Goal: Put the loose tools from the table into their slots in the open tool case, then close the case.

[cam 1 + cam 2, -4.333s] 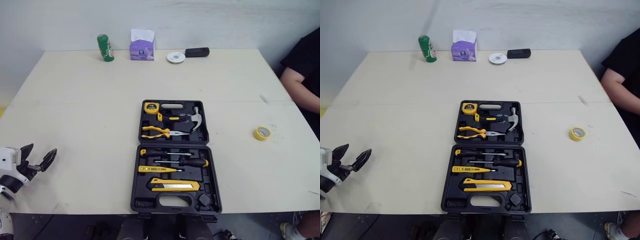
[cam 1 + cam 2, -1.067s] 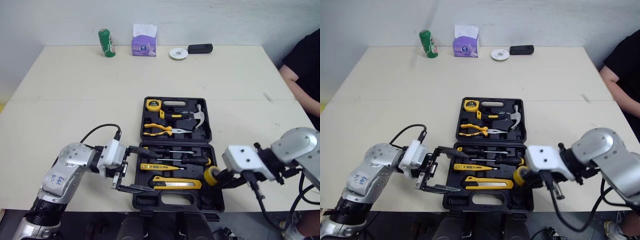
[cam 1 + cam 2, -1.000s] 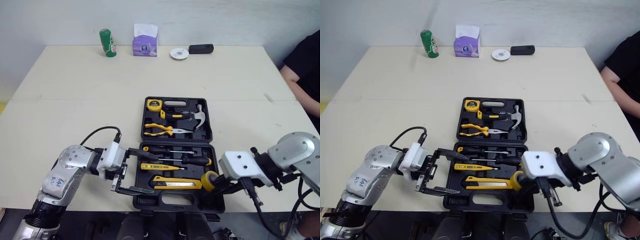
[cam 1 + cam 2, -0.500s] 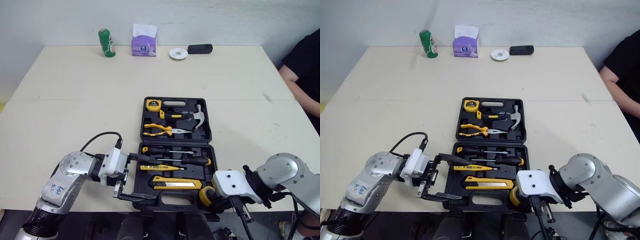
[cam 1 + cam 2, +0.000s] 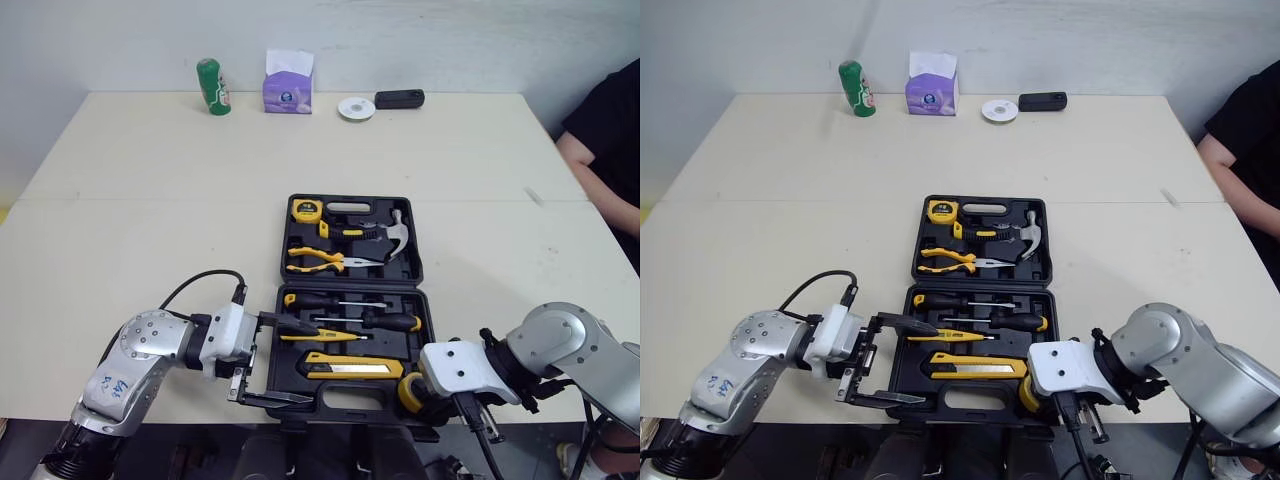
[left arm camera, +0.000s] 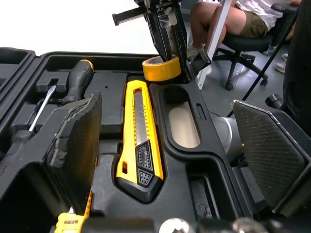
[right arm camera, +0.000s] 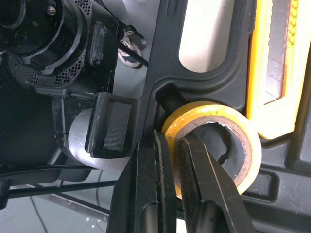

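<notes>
Gone from its spot on the tabletop [image 5: 150, 200] at the right of the frame, the yellow tape roll [image 5: 409, 392] now sits in my right gripper [image 7: 171, 145]. It is low and right of centre, at the near right corner of the open tool case [image 5: 416, 250]. Both arms, which were out of the middle a few seconds back, have closed in on the case.

My right gripper is clamped on the roll's wall, one finger through the hole and one outside. I judge this leaves the ring free to drop into the corner recess beside the handle cut-out. The roll lies almost flat, hole facing up and slightly tilted. As a ring it has no long axis, only that short axis standing near upright. It looks to be touching the case moulding, though I cannot tell whether it is seated.

My left gripper [image 5: 298, 362] hangs with fingers wide apart at the case's near left side, holding nothing. It is probably placed to steady the case or to fold the lid next. Just beside the roll lies the yellow utility knife [image 5: 352, 367], its length running left to right.
</notes>
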Controlling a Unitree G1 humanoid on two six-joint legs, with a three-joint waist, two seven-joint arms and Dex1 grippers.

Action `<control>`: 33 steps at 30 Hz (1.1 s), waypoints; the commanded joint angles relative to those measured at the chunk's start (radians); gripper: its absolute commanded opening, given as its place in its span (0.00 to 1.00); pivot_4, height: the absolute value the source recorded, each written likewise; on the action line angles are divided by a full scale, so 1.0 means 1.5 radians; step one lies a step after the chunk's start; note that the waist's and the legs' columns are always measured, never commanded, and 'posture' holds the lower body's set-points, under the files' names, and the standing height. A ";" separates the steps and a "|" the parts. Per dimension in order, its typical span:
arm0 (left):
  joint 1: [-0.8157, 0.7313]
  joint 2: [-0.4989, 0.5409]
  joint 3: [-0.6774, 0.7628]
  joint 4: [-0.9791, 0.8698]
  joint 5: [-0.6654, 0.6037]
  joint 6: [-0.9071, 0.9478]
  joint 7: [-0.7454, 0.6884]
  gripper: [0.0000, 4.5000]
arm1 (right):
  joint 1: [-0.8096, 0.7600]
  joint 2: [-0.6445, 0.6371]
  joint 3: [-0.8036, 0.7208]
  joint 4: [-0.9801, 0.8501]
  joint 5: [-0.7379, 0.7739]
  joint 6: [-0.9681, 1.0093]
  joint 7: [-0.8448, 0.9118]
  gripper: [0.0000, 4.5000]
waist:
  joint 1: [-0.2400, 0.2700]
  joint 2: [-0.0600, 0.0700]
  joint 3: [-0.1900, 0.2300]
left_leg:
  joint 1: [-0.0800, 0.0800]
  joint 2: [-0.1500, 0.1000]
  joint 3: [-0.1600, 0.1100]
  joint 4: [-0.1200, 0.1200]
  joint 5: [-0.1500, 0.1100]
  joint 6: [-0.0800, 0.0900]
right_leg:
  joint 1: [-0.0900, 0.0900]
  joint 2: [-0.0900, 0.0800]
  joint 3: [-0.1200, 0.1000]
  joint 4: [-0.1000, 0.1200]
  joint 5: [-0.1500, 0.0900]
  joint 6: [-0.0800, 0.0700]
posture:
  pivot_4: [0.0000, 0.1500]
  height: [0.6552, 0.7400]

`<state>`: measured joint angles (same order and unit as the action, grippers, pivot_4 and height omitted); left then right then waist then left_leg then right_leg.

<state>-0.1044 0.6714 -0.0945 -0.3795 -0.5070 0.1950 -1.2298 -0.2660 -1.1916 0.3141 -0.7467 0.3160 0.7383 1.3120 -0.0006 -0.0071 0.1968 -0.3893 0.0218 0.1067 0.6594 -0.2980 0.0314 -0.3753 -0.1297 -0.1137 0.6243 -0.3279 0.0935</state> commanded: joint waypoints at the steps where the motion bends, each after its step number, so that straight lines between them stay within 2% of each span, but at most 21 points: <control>1: 0.010 0.000 0.002 -0.024 -0.001 -0.013 0.006 1.00 | -0.008 -0.015 0.013 -0.006 -0.014 0.020 -0.005 0.00 | 0.000 0.000 0.000 | 0.000 0.000 0.000 0.000 0.000 0.000 | 0.000 0.000 0.000 0.000 0.000 0.000 | 1.00 1.00; 6: 0.012 -0.005 0.000 -0.018 -0.003 -0.015 0.011 1.00 | -0.011 -0.016 0.006 -0.007 -0.008 0.022 -0.005 0.00 | 0.001 0.000 0.000 | 0.000 0.000 0.000 0.000 0.000 0.000 | 0.000 0.000 0.000 0.000 0.000 0.000 | 1.00 1.00; 10: 0.009 -0.002 0.008 0.018 0.002 -0.031 -0.002 1.00 | -0.006 -0.017 -0.009 0.000 -0.007 -0.006 -0.001 0.39 | 0.001 0.000 0.000 | 0.000 0.000 0.000 0.000 0.000 0.000 | 0.000 0.000 0.000 0.000 0.000 0.000 | 1.00 1.00; 11: 0.008 -0.001 0.010 0.024 0.005 -0.035 -0.002 1.00 | -0.003 -0.017 -0.015 0.000 -0.004 -0.013 0.001 0.51 | 0.001 0.000 0.000 | 0.000 0.000 0.000 0.000 0.000 0.000 | 0.000 0.000 0.000 0.000 0.000 0.000 | 1.00 1.00; 14: 0.007 0.002 0.021 0.040 0.007 -0.041 0.001 1.00 | 0.007 -0.036 -0.039 -0.012 0.020 -0.018 0.020 0.78 | 0.000 0.000 0.000 | 0.000 0.000 0.000 0.000 0.000 0.000 | 0.000 0.000 -0.001 0.000 0.000 0.000 | 1.00 1.00; 19: 0.012 0.007 0.022 0.058 0.012 -0.059 -0.010 1.00 | 0.033 -0.041 -0.099 -0.031 0.091 -0.021 0.043 0.78 | 0.000 0.000 0.000 | 0.000 0.000 -0.001 0.000 0.000 0.000 | 0.000 0.000 -0.001 0.000 0.000 0.000 | 1.00 1.00; 26: -0.009 -0.005 0.007 0.083 0.018 -0.074 -0.016 1.00 | 0.082 -0.051 -0.180 -0.012 0.126 -0.046 0.048 0.78 | 0.001 0.000 0.000 | 0.000 0.000 -0.001 0.000 0.000 0.000 | 0.000 0.000 -0.001 0.000 0.000 0.000 | 1.00 1.00; 30: -0.018 -0.003 0.009 0.090 0.017 -0.080 -0.024 1.00 | 0.150 -0.011 -0.272 0.005 0.166 -0.094 0.050 0.78 | 0.003 0.000 0.000 | -0.001 0.000 -0.001 0.000 0.000 0.000 | 0.000 0.000 -0.001 -0.001 0.000 0.000 | 1.00 1.00; 33: -0.027 0.001 0.009 0.104 0.021 -0.100 -0.043 1.00 | 0.205 0.066 -0.347 0.027 0.229 -0.134 0.051 0.78 | 0.006 -0.001 0.000 | -0.001 0.000 -0.001 0.000 0.000 0.001 | 0.000 0.000 -0.002 0.000 0.000 0.000 | 1.00 1.00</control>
<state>-0.1350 0.6674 -0.0882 -0.2183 -0.4777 0.0740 -1.2724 0.0190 -1.1243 -0.1352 -0.7116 0.5959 0.5777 1.3819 0.0078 -0.0085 0.1975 -0.3900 0.0215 0.1054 0.6596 -0.2982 0.0323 -0.3740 -0.1297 -0.1164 0.6238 -0.3278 0.0936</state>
